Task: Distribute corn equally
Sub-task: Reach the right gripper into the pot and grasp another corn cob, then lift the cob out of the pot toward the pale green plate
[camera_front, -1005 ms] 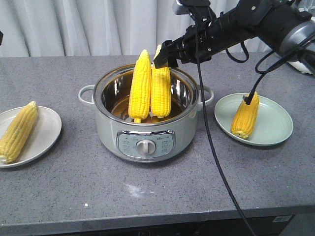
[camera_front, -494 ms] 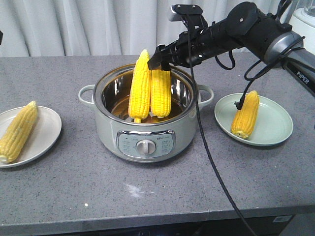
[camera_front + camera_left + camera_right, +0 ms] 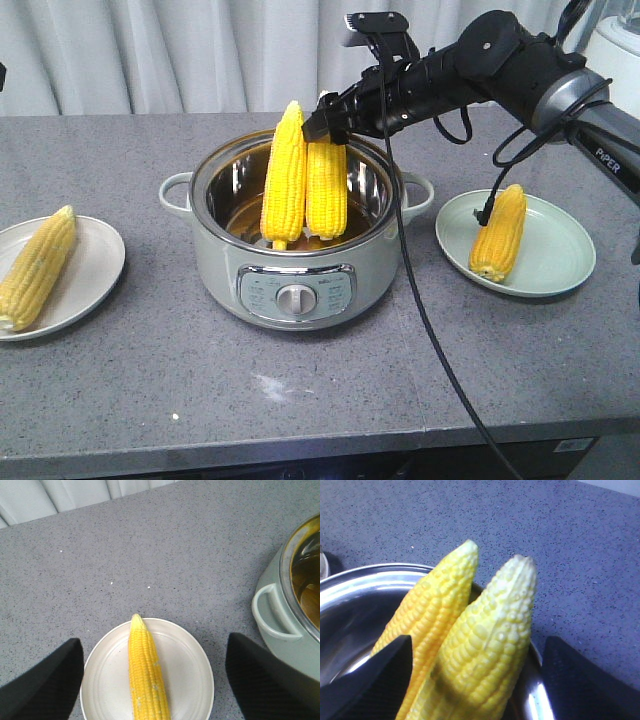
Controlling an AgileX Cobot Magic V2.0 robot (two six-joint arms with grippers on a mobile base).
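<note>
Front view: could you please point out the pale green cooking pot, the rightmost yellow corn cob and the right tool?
Pale green cooking pot (image 3: 215,270): front view, outer front wall.
Rightmost yellow corn cob (image 3: 499,236): front view, mid-cob.
Right tool (image 3: 325,118): front view, between its fingertips.

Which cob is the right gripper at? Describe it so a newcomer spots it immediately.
Start at the electric pot in the middle of the counter, where two cobs stand upright, touching. It is the right-hand cob, its tip at the open right gripper. That tip is pale and blunt; the left cob ends in a sharp yellow point.
</note>
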